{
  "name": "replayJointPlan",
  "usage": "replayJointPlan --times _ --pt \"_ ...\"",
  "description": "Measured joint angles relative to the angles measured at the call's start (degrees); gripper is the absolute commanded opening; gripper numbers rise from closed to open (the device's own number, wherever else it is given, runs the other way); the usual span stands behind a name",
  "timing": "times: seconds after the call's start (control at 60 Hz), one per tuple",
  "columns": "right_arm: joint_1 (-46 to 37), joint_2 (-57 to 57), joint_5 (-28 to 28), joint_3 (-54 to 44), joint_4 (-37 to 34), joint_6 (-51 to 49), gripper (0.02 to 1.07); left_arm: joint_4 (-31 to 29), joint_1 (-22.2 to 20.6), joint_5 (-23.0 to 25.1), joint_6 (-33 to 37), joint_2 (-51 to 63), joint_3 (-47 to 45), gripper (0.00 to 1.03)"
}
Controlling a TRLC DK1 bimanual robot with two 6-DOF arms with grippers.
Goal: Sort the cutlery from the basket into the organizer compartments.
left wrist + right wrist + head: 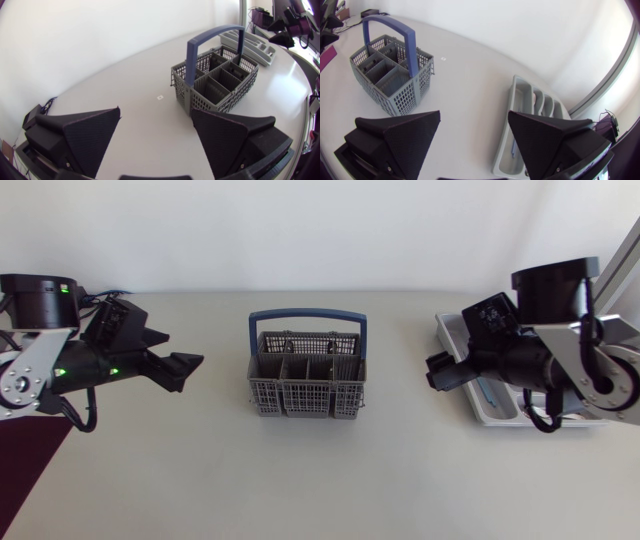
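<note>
Basket [206, 99] ahead of left claw [155, 110]

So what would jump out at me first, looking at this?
A grey basket with a blue handle stands in the middle. The left hand and the right hand, both black, hang open on either side of it. A pale organizer tray lies near the right hand.

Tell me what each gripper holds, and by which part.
Nothing. The left gripper and right gripper both have open, empty jaws, well clear of the basket.
</note>
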Motion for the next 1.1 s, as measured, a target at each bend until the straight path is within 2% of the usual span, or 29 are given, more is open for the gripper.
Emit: replayJointPlan --times 0.167,0.433,0.817,1.1 --pt "-2.2 -8.6 1.2 -3.0 0.0 -0.9 1.02 -0.5 3.1 0.0 -3.0 -6.9 -1.9 0.99" --pt "-5.8 -20.0 1.3 -6.4 -2.9 -2.6 1.02 -1.3 4.9 -1.3 -5.0 -23.8 -7.9 0.99" --pt "-9.2 -34.6 1.2 -12.0 -5.8 -4.3 1.02 -4.8 5.8 -4.0 -9.1 -41.4 -14.5 0.99" --pt "-11.0 -44.5 -1.3 -19.7 -3.6 -2.1 1.02 -4.3 5.0 -7.9 -13.6 -50.5 -22.8 0.99"
